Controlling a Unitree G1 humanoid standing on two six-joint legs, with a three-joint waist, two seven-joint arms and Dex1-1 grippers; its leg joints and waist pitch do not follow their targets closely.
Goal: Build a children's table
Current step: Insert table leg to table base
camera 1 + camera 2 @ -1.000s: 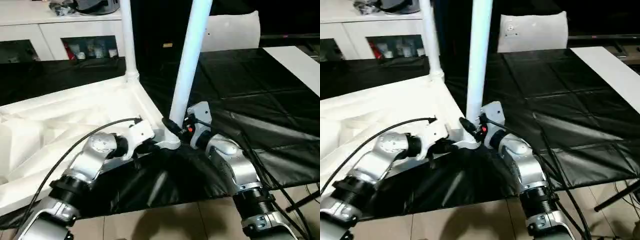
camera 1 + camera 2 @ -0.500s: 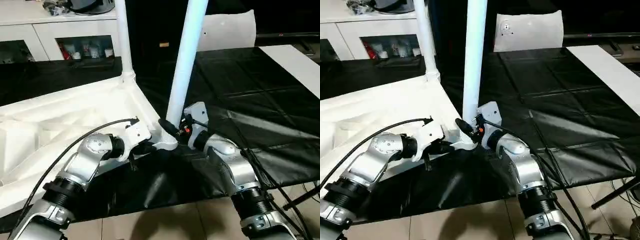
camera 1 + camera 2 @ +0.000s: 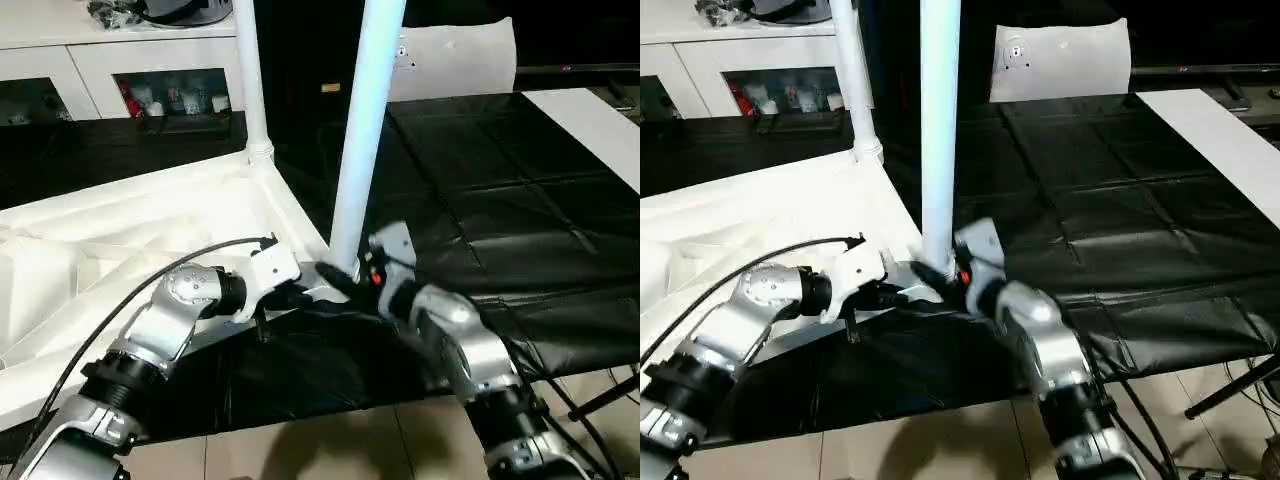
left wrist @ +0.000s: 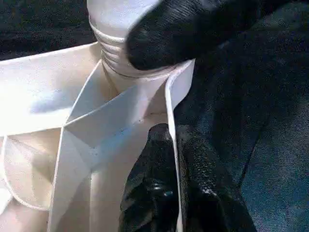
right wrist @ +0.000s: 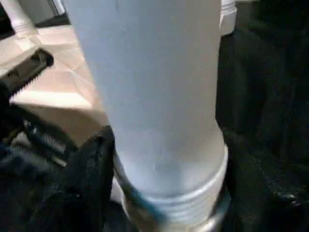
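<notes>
The left gripper (image 4: 171, 193) is pressed together on the thin side wall of the tabletop (image 3: 120, 230), one black finger on each face of the wall, so the near corner is held steady. The right gripper (image 5: 159, 164) is placed around the base of the near leg (image 3: 362, 120); its fingers (image 5: 89, 164) are seen on both sides of the ringed end, but whether they press the leg or stand a little off it cannot be told. This leg stands almost upright in the near corner socket (image 4: 125, 67), and a few moulded rings are visible above the socket rim, but whether it is completely screwed in cannot be told. The tabletop is laid upside down on the black-covered work table (image 3: 520, 190), with the ribbed underside turned up. A second leg (image 3: 248, 70) is already fixed in the far corner socket and rises upright. At least three legs are mounted or nearly mounted. One more corner is seen in the right wrist view with its leg fitted; the last corner is not visible in these views, so it cannot be said whether its leg is fitted. After that, the table must be turned onto its feet. A white cabinet (image 3: 120, 60) is seen behind.
</notes>
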